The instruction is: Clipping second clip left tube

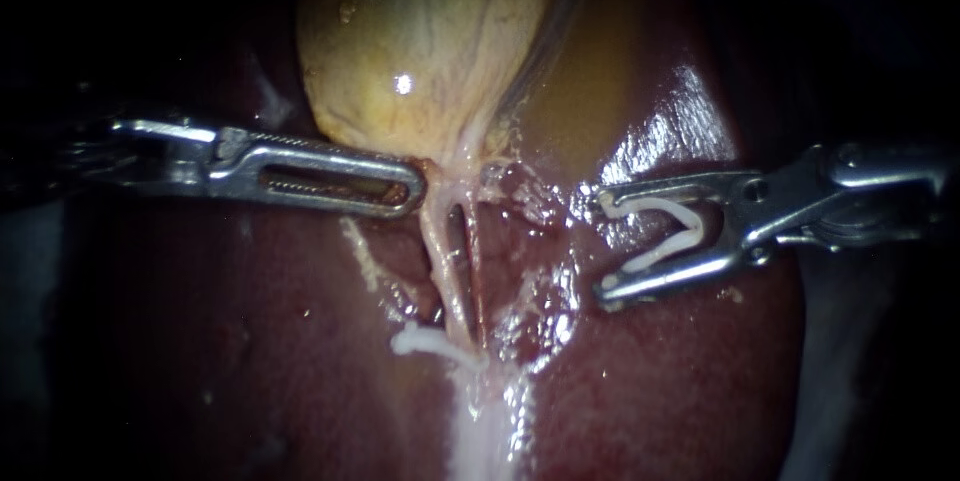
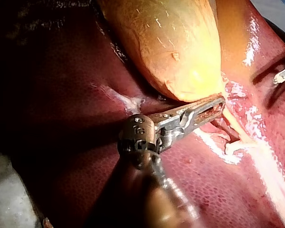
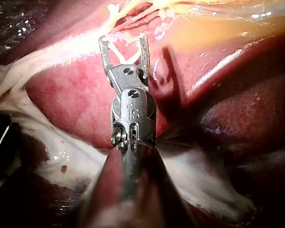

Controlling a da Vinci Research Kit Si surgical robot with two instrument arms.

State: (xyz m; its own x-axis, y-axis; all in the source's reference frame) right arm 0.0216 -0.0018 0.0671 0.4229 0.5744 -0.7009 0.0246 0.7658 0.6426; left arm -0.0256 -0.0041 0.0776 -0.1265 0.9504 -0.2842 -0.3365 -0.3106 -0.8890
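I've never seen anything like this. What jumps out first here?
The pale yellow gallbladder glows at the top middle against the dark red liver, with the left instrument gripping its neck. From the right, the right instrument carries an open white clip at its tip, short of the tubes. Lower down, a second white clip sits on the left tube.

Endoscope view: light pools centrally on the gallbladder (image 1: 420, 41) and liver (image 1: 680, 371); the borders sink near black; wet glare streaks the liver beside the gallbladder, one glint spots the gallbladder; the clip (image 1: 650, 206) gripped by the right instrument (image 1: 602, 246) shines white; wrist views are brighter; in the right wrist view that instrument throws a dark forked shadow on the liver beside it.
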